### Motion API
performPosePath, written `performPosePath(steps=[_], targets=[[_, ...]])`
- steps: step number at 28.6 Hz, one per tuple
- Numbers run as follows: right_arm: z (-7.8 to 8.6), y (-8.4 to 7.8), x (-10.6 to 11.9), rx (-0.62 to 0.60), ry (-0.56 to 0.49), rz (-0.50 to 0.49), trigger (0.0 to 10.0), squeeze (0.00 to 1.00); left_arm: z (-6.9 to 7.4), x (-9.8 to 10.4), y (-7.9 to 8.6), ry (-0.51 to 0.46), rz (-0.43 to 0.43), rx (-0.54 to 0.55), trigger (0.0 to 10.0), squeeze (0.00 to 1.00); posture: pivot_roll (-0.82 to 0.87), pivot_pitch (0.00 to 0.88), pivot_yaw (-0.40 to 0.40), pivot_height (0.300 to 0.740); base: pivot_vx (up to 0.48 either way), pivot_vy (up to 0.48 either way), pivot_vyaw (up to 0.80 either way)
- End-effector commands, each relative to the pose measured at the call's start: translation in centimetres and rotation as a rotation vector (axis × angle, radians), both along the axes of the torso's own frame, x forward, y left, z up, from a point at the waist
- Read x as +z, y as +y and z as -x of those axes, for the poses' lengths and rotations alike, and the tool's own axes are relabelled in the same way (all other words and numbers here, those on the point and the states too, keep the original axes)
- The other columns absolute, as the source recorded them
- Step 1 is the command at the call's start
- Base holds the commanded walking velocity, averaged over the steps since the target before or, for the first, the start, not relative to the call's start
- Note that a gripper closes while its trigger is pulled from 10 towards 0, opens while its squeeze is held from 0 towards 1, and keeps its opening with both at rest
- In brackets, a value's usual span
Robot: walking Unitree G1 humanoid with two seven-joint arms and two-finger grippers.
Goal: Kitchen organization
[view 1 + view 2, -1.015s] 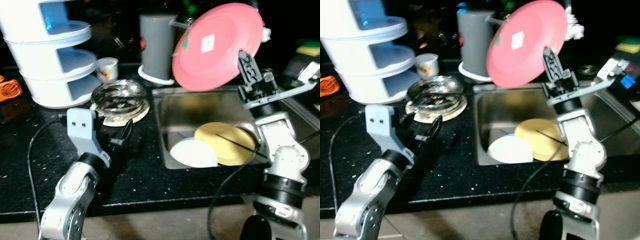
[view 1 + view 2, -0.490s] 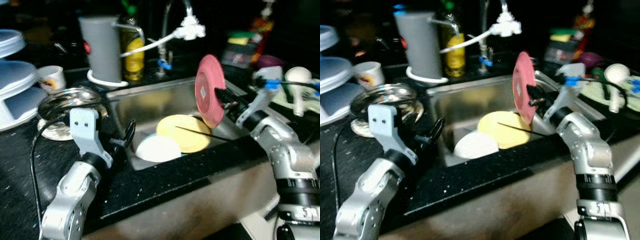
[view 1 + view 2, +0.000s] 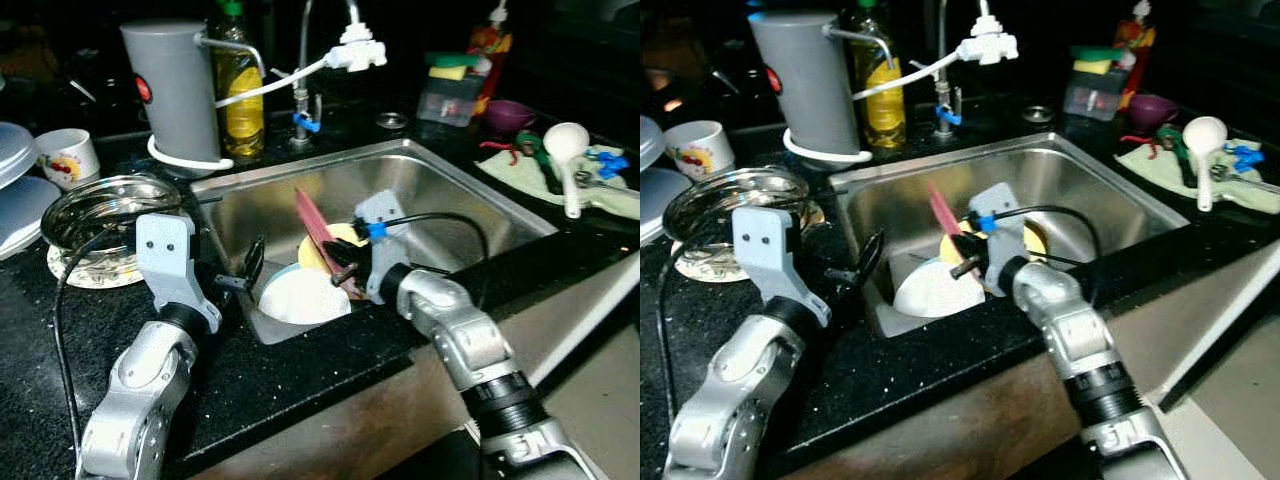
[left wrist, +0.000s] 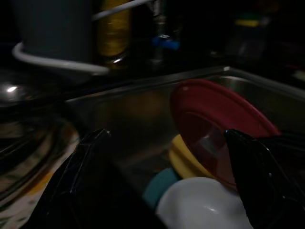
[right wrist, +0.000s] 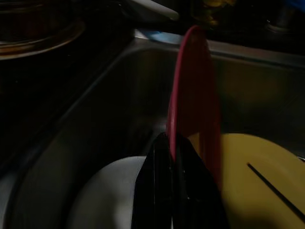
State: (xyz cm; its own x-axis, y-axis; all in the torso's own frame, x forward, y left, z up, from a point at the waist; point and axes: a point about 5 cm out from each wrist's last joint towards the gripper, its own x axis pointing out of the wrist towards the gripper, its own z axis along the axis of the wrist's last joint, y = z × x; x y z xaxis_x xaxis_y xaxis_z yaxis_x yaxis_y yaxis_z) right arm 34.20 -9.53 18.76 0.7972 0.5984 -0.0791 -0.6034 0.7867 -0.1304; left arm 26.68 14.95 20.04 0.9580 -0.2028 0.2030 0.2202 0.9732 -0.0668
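Clearly the black speckled tabletop (image 3: 300, 370) filled the lower left of the frame, wrapping a rectangular brushed-steel sink (image 3: 470, 195) at centre. Behind it, in the upper left, stood a matte grey cylindrical canister (image 3: 178, 85), with a yellow soap bottle (image 3: 240, 95) just beside it, and a clear glass bowl (image 3: 100, 210) sat at the left edge on a patterned saucer. Inside the sink lay a smooth round yellow plate (image 3: 1035, 240) and a white plate (image 3: 300, 298), the two overlapping. The right gripper (image 3: 345, 270) reached down into the basin, its fingers closed on the rim of a thin pink plate (image 3: 318, 235), which stood on edge, tilted, between the white plate and the yellow one; the right wrist view showed its edge pinched at the bottom. The left gripper (image 3: 250, 275) hovered at the sink's left rim, its fingers spread apart and holding nothing. By my reading, the pink plate had reached the sink but was not released, so the placing step looked nearly finished, while the three plates and the tabletop clutter remained to be sorted.
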Motion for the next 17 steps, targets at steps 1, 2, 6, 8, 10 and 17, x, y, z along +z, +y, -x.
performPosePath(steps=[1, 2, 6, 8, 10, 17], targets=[[-0.2, 0.5, -0.1, -0.017, -0.024, 0.027, 10.0, 1.0, -0.3, 0.0, 0.5, -0.001, -0.022, 0.028, 10.0, 0.0, 0.05, 0.0, -0.039, 0.74, 0.0, 0.0, 0.0], [-0.3, 0.5, -0.1, -0.036, -0.034, 0.038, 10.0, 1.0, -0.3, 0.1, 0.5, -0.005, -0.025, 0.032, 10.0, 0.0, 0.05, 0.0, -0.039, 0.74, 0.0, 0.0, 0.0], [-0.7, 0.1, -0.1, -0.091, -0.042, 0.026, 10.0, 0.48, -0.5, 0.3, 0.5, -0.021, -0.055, 0.031, 10.0, 0.0, 0.05, 0.0, -0.04, 0.74, 0.0, 0.0, 0.0], [-0.8, -0.2, 0.0, -0.114, -0.045, 0.023, 10.0, 0.0, -0.6, 0.5, 0.4, -0.035, -0.086, 0.03, 10.0, 0.0, 0.05, 0.0, -0.041, 0.74, 0.0, 0.0, 0.0], [-1.0, -0.6, 0.0, -0.136, -0.043, 0.01, 10.0, 0.0, -0.7, 0.8, 0.4, -0.053, -0.114, 0.034, 10.0, 0.0, 0.05, 0.0, -0.042, 0.74, 0.0, 0.0, 0.0], [1.0, -0.1, 0.9, 0.044, -0.045, -0.242, 10.0, 0.0, -1.7, 2.7, 0.1, -0.19, -0.405, 0.047, 10.0, 0.0, 0.04, 0.0, -0.047, 0.74, 0.0, 0.0, 0.0]])
